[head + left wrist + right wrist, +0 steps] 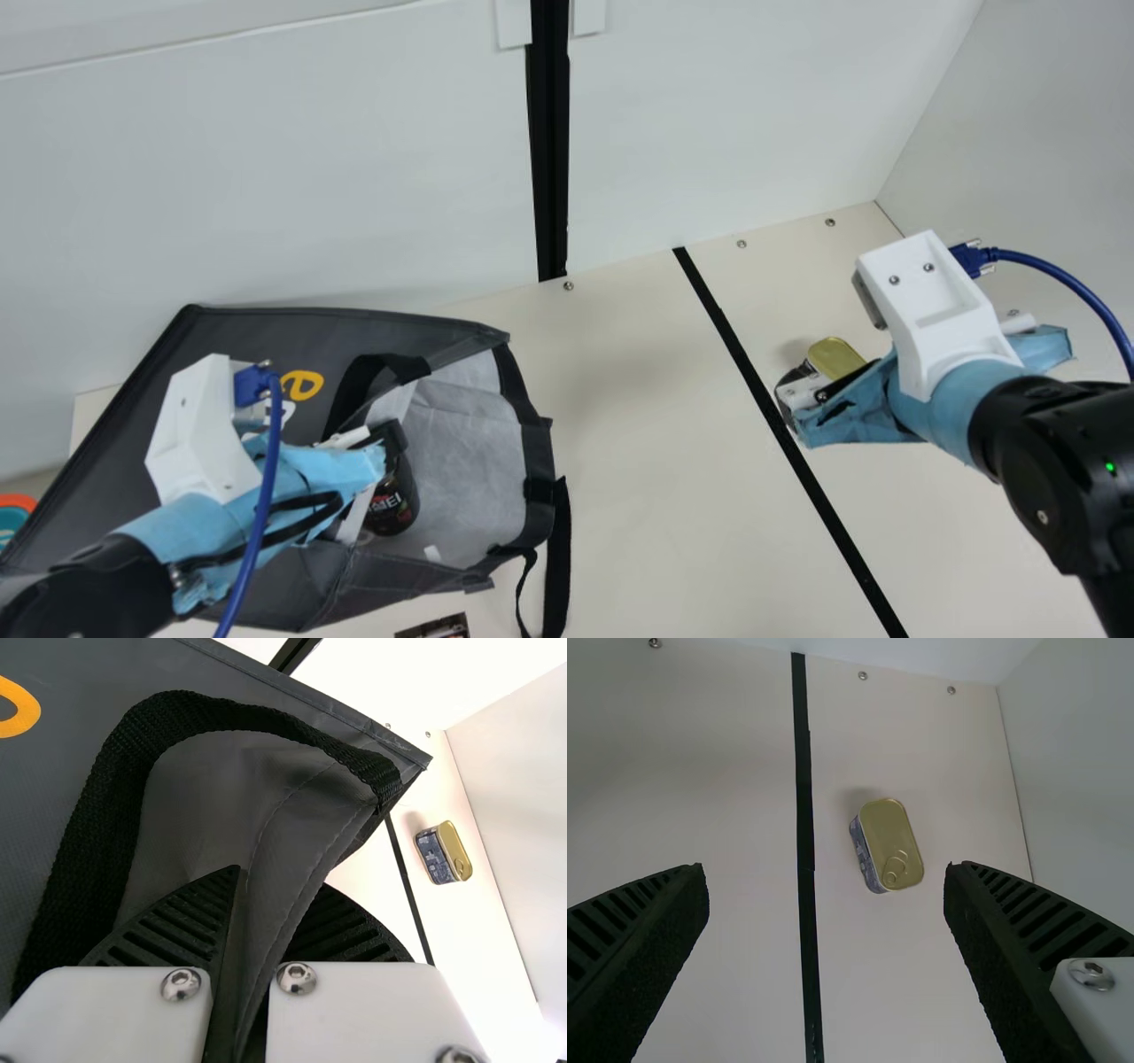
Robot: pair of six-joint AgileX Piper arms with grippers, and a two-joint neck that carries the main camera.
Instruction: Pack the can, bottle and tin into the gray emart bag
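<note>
Whitish walls (354, 195) w/ blk vert. strip (550, 151) behind cream table (638, 478) w/ blk line (751, 368) & rear screws (568, 286).

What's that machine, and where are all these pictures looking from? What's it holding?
It's a robot with two black arms. The main picture comes from a camera on its neck, between the arms. The other two come from cameras on its wrists, so you see its fingers up close.

On the table are a gray bag and a small tin with a gold lid. A dark container is inside the bag's opening.

The left gripper pinches the bag's cloth edge. The right gripper is open and holds nothing, with the tin below it.
</note>
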